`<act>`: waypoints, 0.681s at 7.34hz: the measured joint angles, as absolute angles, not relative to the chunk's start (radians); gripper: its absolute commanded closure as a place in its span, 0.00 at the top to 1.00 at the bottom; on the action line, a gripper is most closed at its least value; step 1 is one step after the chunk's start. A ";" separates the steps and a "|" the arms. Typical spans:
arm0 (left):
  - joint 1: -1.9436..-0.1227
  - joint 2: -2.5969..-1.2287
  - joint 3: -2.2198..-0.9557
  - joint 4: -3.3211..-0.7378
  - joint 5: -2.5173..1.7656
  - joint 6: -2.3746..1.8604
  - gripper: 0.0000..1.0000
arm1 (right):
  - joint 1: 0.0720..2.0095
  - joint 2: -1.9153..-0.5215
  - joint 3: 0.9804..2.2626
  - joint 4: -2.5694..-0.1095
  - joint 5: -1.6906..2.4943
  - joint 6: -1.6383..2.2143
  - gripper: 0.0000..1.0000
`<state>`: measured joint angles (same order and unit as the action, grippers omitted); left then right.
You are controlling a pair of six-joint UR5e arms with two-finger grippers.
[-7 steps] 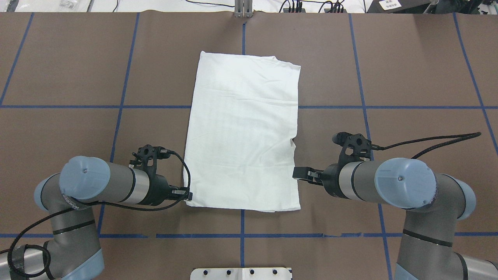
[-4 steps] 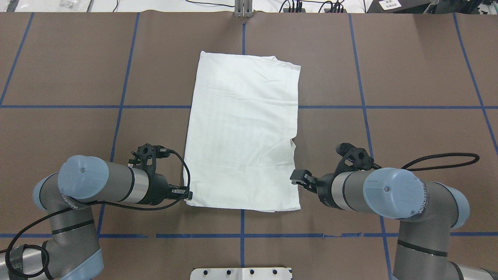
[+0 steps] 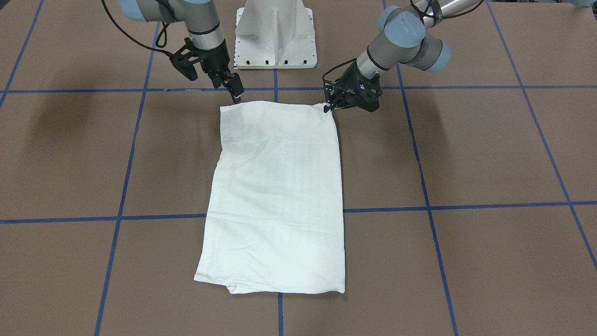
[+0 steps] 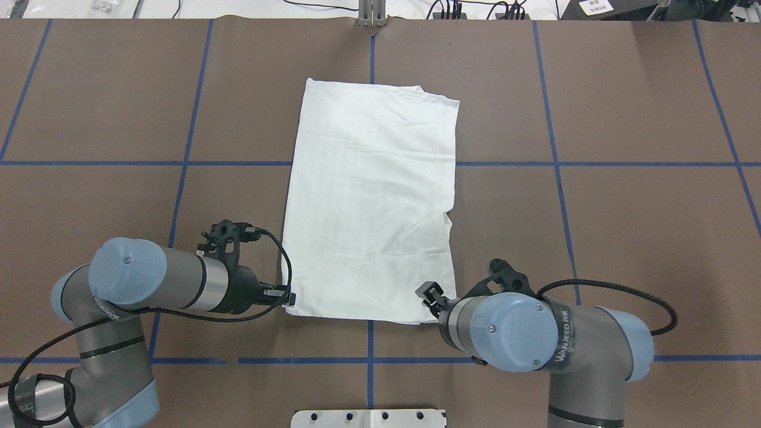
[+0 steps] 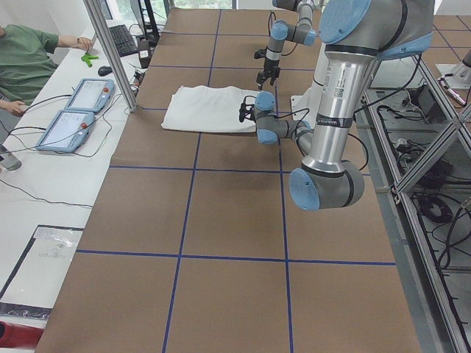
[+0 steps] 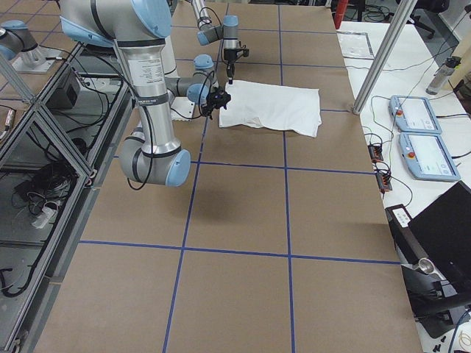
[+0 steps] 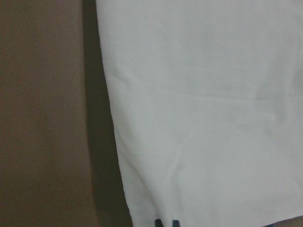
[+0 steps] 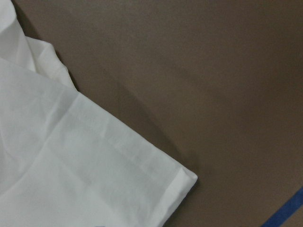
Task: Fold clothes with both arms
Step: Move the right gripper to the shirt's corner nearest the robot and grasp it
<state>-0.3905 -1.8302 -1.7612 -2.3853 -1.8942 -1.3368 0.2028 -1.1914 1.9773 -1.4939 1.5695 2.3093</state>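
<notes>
The clothes (image 4: pixel 371 202) lie flat on the brown table as one white folded rectangle, also seen in the front view (image 3: pixel 280 196). My left gripper (image 4: pixel 288 296) sits at the near-left corner, jaws together on the hem. Its dark fingertips (image 7: pixel 165 222) show close together at the cloth (image 7: pixel 203 118) edge. In the front view the left gripper (image 3: pixel 329 106) touches that corner. My right gripper (image 4: pixel 429 295) hovers open over the near-right corner, just above the cloth edge in the front view (image 3: pixel 237 95). The right wrist view shows that corner (image 8: pixel 180 182) with no fingers on it.
The white pedestal base (image 3: pixel 275 32) stands just behind the shirt's near edge. Blue tape lines (image 4: pixel 368 360) grid the table. A seated person (image 5: pixel 22 59) and two teach pendants (image 5: pixel 77 110) are beyond the far table edge.
The right arm swung back toward the robot and inward, carrying its gripper from the shirt's right edge to the near-right corner. The left arm and the shirt have not moved.
</notes>
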 measured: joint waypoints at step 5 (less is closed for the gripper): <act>-0.394 -1.828 -1.771 -2.385 -1.894 -1.337 0.00 | 0.181 -1.097 1.855 -1.414 1.491 2.362 0.96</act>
